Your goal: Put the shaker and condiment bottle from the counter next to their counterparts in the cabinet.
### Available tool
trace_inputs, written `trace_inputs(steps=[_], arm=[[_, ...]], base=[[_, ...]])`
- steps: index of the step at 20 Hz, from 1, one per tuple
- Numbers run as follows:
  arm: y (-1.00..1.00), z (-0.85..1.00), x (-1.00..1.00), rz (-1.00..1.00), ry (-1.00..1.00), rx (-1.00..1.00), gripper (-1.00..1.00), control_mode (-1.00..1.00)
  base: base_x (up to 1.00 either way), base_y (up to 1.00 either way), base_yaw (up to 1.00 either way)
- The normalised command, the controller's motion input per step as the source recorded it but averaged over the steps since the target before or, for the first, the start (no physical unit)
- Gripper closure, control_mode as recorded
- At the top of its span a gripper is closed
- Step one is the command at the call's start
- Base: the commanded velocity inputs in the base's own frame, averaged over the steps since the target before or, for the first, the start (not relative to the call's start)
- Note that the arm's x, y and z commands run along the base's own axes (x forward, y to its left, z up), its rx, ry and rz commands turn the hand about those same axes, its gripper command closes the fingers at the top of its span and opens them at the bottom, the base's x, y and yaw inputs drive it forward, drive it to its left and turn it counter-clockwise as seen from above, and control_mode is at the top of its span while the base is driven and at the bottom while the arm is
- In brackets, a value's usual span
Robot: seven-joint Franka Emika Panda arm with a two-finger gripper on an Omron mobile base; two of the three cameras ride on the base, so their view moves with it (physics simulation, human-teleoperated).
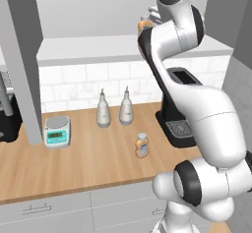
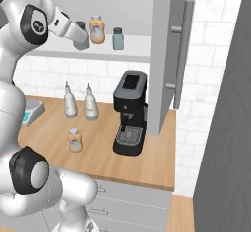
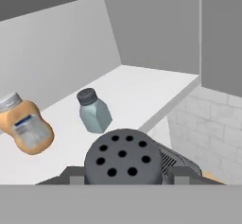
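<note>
Your gripper (image 3: 124, 173) is clamped on the shaker (image 3: 124, 158), held over the cabinet (image 3: 142, 93) shelf, with its twin jar (image 3: 93, 110) at eleven o'clock and the orange bottle (image 3: 26, 124) at nine.

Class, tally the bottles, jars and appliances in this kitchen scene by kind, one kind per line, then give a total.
Grey-blue shakers: 2, one held in the gripper at the cabinet shelf, one standing on it
Orange condiment bottles: 2, one on the shelf, one on the counter
White teardrop bottles: 2
Coffee machine: 1
Kitchen scale: 1
Total: 8
</note>
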Motion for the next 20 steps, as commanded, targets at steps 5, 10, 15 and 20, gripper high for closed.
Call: trace_inputs(steps=[5, 10, 15, 20], arm=[[-0.15, -0.09, 0.27, 0.0, 0.0, -0.03, 1.0, -1.0], [-0.02, -0.21, 0.33, 0.0, 0.0, -0.06, 1.0, -1.0], [-0.21, -0.03, 0.36, 0.02, 0.0, -0.01, 1.0, -1.0], [0.0, -0.26, 0.29, 0.01, 0.0, -0.07, 1.0, -1.0]], base=[[0.0, 0.0, 0.0], [0.0, 0.0, 0.0], [0.0, 0.0, 0.0], [0.0, 0.0, 0.0]])
